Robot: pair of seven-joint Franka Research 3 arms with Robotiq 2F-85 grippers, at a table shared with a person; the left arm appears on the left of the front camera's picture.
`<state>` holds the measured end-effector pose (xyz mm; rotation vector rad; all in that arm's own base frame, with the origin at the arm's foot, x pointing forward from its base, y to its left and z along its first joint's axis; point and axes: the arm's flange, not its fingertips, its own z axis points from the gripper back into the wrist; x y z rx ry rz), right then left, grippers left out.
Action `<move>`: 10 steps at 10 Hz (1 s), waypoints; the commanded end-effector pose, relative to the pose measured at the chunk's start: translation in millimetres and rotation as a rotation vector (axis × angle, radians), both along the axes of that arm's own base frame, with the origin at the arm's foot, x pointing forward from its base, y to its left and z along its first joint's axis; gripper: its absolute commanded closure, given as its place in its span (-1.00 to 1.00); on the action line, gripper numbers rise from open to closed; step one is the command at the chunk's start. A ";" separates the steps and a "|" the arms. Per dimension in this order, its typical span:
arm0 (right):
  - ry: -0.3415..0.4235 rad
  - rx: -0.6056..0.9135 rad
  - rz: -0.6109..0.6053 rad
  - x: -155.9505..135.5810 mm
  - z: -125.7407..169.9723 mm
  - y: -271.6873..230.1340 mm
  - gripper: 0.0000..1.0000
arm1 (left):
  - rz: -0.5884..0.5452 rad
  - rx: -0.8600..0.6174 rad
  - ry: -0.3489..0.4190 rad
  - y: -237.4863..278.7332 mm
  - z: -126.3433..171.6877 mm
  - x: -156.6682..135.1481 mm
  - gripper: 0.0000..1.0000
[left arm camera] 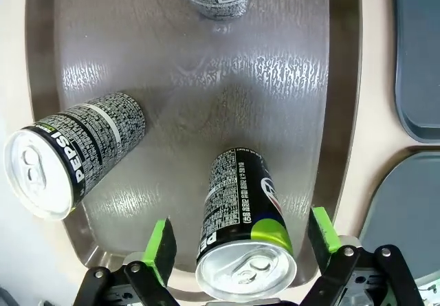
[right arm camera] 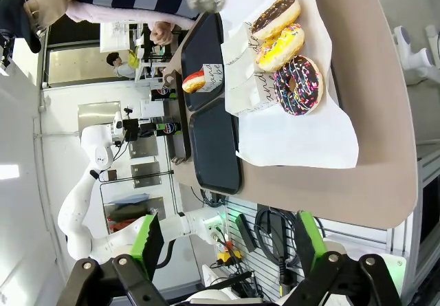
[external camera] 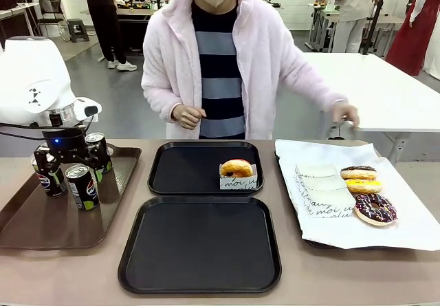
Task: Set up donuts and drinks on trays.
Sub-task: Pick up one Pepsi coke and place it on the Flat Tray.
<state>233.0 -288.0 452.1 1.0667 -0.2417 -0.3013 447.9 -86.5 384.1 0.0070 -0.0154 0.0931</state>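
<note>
open robotics lab, white robot arm (external camera: 31, 72), white worktable (external camera: 385, 89), grey floor (external camera: 113, 96), people (external camera: 103, 10) at far benches (external camera: 137, 9)

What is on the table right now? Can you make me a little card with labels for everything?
Cans: at least three black Pepsi cans standing on the brown tray
Left gripper: open, fingers either side of one can, not squeezing
Right gripper: open, holding nothing
Far black tray: one glazed donut in a paper sleeve
Near black tray: no donut or can yet
White paper: three iced donuts, spare sleeves
</note>
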 end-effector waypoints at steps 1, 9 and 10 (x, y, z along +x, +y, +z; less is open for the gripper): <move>-0.003 0.006 0.004 -0.6 0.5 0.1 -1.00 | 0.032 0.033 -0.007 -4.8 -4.5 4.7 -1.00; -0.003 0.006 0.004 -0.6 0.5 0.1 -1.00 | -0.002 0.048 0.000 -1.4 -8.9 4.8 1.00; -0.003 0.006 0.004 -0.6 0.5 0.1 -1.00 | 0.001 0.047 0.007 -1.3 -7.7 4.9 1.00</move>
